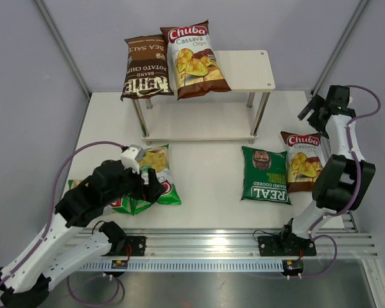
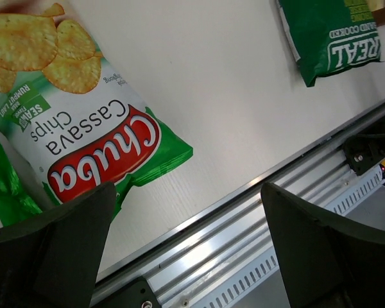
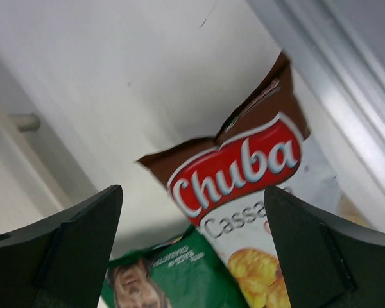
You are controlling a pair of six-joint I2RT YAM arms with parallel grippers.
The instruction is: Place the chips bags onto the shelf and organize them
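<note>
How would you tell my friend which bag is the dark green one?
Find the wooden shelf at the back, then look at the white table in front of its right legs. Two bags lie side by side there; the REAL bag is the left one, next to a brown-topped Chuba Cassava bag. It alone is dark green, with a man's face printed on it.

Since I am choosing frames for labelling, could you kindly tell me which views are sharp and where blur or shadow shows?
Top external: sharp, evenly lit, no harsh shadow at the pale wood-grain two-tier shelf. Left wrist: print on the glossy light green Chuba bag is crisp, the near dark fingers blurred. Right wrist: soft throughout, the lettering on the glossy white-brown Chuba bag smeared.
</note>
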